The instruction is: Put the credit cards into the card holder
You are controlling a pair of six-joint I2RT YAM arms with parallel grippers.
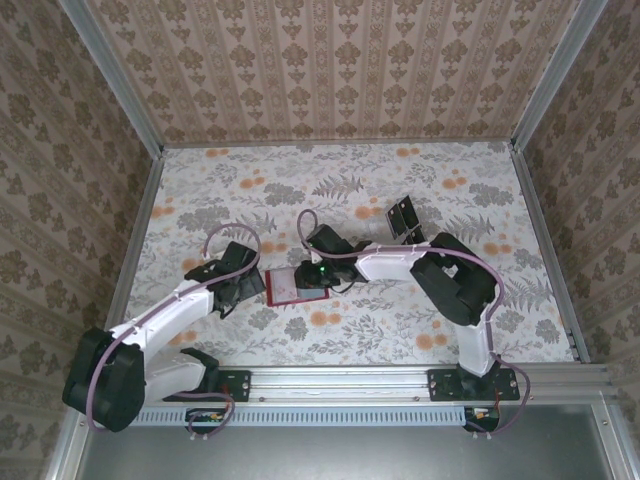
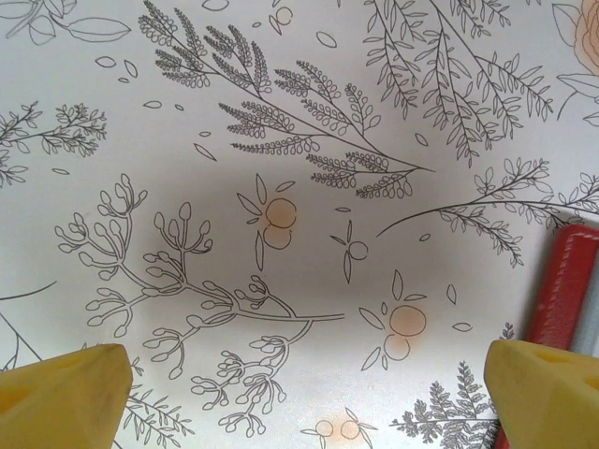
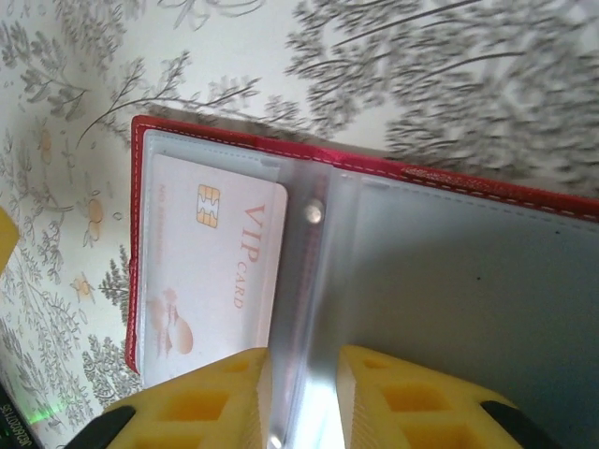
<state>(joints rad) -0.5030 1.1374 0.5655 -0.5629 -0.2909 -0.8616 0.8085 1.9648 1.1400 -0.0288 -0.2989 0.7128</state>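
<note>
The red card holder (image 1: 293, 285) lies open on the flowered table between both grippers. In the right wrist view its grey inside (image 3: 468, 281) faces up, and a pale pink VIP card (image 3: 211, 267) sits in the left clear pocket. My right gripper (image 3: 304, 398) is over the fold, its yellow fingers still closing over the flat clear sleeve leaves (image 3: 314, 309). My left gripper (image 2: 309, 393) is open just left of the holder, whose red edge (image 2: 562, 281) passes by its right fingertip. Two black credit cards (image 1: 403, 215) lie further back on the table.
The flowered tabletop (image 1: 240, 185) is walled by patterned panels on three sides. An aluminium rail (image 1: 350, 382) runs along the near edge by the arm bases.
</note>
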